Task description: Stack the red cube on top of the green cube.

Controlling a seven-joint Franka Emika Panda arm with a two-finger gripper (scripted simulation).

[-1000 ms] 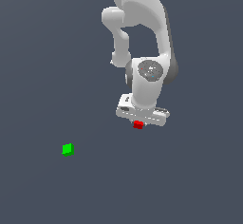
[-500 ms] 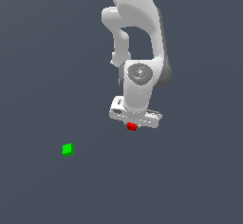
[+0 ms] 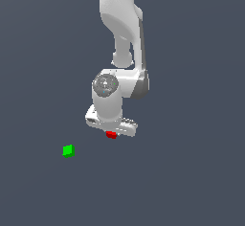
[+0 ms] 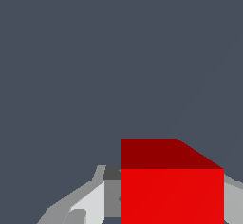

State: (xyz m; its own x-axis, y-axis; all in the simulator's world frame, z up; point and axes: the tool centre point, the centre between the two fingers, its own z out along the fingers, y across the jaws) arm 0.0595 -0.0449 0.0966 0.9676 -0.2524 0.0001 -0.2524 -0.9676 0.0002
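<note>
The gripper [image 3: 111, 133] was closed on the red cube [image 3: 111, 135], carrying it above the counter [image 3: 191, 172]. The green cube [image 3: 68, 150] sat alone toward the exterior view's left and somewhat lower in the picture, well apart, so the carry had to head that way.

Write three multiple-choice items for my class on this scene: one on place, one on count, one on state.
1. In the exterior view, the green cube lies where relative to the gripper?
A. to the exterior view's left and lower
B. to the exterior view's right
C. directly beneath

2. How many cubes appear?
A. one
B. two
C. three

3. The red cube is:
A. resting on the green cube
B. lying loose, far from the gripper
C. held in the gripper

Answers: 1 A, the green cube sits left of the gripper; 2 B, one red, one green; 3 C, the wrist view shows it between the fingers.
</note>
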